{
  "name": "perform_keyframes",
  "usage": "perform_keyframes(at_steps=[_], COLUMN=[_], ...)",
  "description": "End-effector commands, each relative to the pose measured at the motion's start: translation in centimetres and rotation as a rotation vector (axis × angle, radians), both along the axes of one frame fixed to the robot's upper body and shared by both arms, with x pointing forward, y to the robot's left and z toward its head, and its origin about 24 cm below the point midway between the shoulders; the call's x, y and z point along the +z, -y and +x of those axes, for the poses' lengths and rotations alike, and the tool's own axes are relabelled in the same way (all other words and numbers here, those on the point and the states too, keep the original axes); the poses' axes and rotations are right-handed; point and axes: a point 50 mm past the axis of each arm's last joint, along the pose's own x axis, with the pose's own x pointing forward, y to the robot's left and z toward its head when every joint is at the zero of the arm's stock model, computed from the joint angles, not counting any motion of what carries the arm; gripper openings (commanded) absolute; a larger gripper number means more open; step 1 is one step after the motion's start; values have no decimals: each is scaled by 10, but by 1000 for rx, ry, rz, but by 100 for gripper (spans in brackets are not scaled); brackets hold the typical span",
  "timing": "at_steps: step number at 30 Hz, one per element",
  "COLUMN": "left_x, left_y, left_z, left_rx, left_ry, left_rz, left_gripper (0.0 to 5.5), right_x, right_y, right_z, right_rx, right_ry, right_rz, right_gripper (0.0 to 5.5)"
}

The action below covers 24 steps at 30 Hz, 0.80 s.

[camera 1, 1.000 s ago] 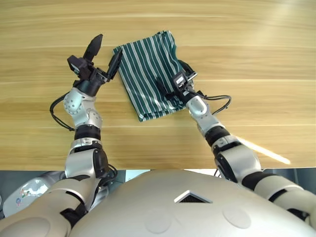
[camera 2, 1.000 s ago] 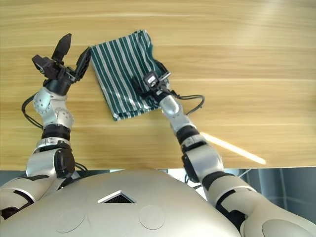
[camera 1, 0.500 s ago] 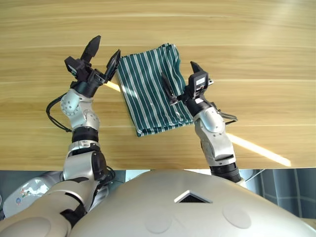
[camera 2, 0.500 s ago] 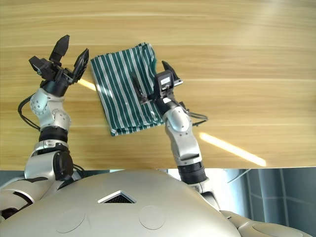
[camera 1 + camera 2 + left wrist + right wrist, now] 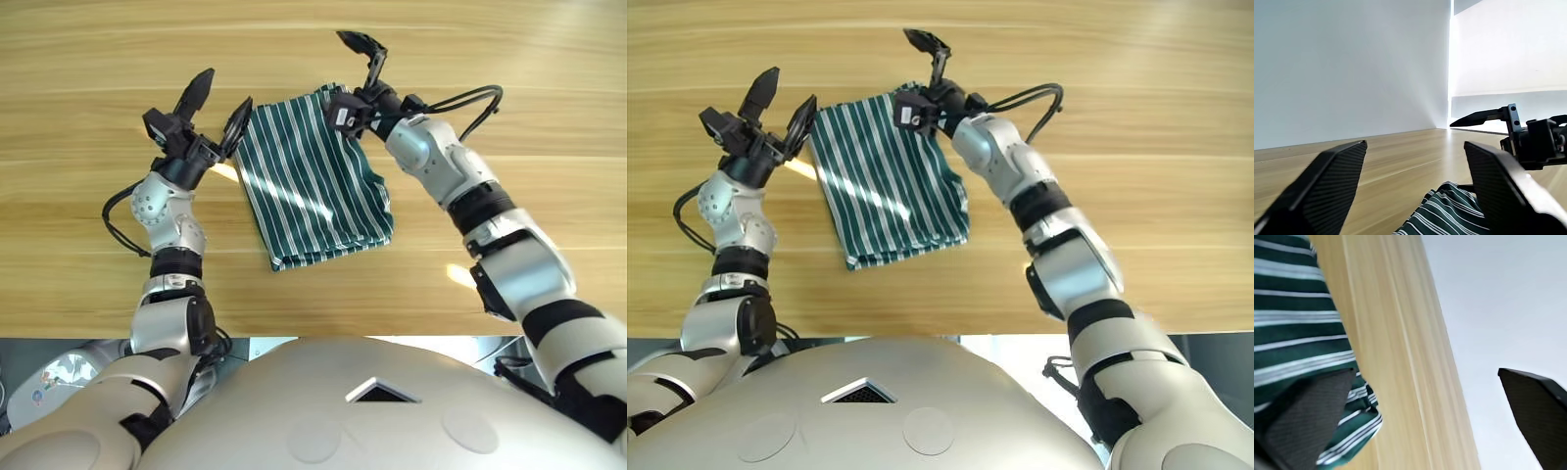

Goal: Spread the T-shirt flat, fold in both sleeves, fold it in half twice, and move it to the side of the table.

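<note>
T-shirt (image 5: pixel 313 176), green with white stripes, lies as a compact folded rectangle on the table (image 5: pixel 509 59), a little left of centre in the head views. Its long axis runs from the upper part of the frame toward the lower part, leaning slightly to the lower right. The short upper edge lies between the two grippers, and the short lower edge is the one closer to you.

Left gripper (image 5: pixel 224 90): fingers spread wide apart and holding nothing. It stands just beside the upper left corner of the cloth, with no bare wood showing between them. From the left wrist view the striped edge lies ahead and to one side, not between the fingers.

Right gripper (image 5: pixel 345 69): fingers also apart, one raised toward the top of the frame and the other down at the upper right corner of the cloth. In the right wrist view the lower finger seems to rest on or just above the stripes, though you cannot tell contact for certain.

Judged from this layout, the folding looks complete and the shift to the table's side remains. The right arm is the nearer, since it is already over its corner. To pinch the same short edge, the left arm must first close inward toward the frame's centre.
</note>
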Motion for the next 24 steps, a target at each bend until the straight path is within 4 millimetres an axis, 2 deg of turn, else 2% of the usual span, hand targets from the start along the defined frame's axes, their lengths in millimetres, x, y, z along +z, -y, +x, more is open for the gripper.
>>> perform_keyframes(at_steps=[1,4,10,13,19,24], left_x=[2,2,0,-1,-2,-3], left_y=[5,8,14,15,16,16], left_z=[3,3,3,2,2,1], left_rx=[-18,-25,-35,-36,-39,-44], left_ry=[10,9,3,2,2,1], left_rz=[20,22,15,14,15,18], left_gripper=[369,369,369,369,369,369], right_x=[-31,-47,-53,-41,7,20], right_y=[16,36,61,64,68,67], right_z=[-5,-12,-26,-29,-34,-49], right_rx=[15,-16,-43,-2,92,114], right_ry=[33,6,-80,-110,-73,-99], right_rz=[-230,-274,-145,-17,177,238], right_gripper=[539,539,539,539,539,539])
